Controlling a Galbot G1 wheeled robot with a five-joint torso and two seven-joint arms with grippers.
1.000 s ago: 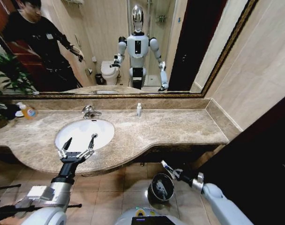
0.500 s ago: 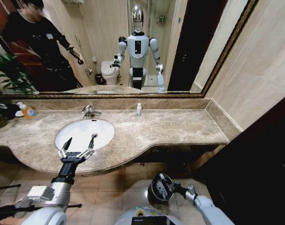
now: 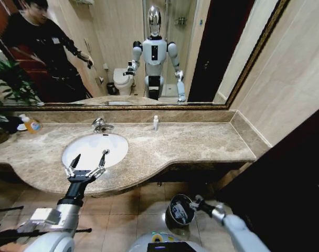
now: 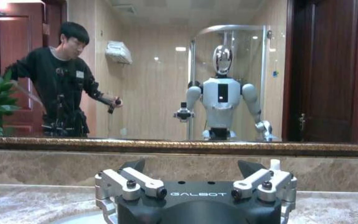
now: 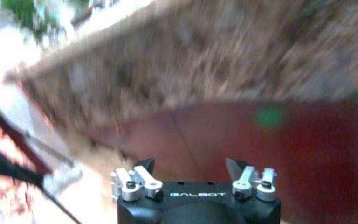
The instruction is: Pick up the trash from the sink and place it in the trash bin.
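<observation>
Hovering over the near rim of the sink, the left gripper has its fingers spread wide and empty. The right gripper sits low beside the trash bin on the floor under the bench; its fingers stand apart and empty. No trash can be made out in the basin. The drop step appears finished; the next move calls for the right arm to reach up to the counter beside the small bottle.

A bathroom: marble vanity sink, wall mirror, reflected toilet.
</observation>
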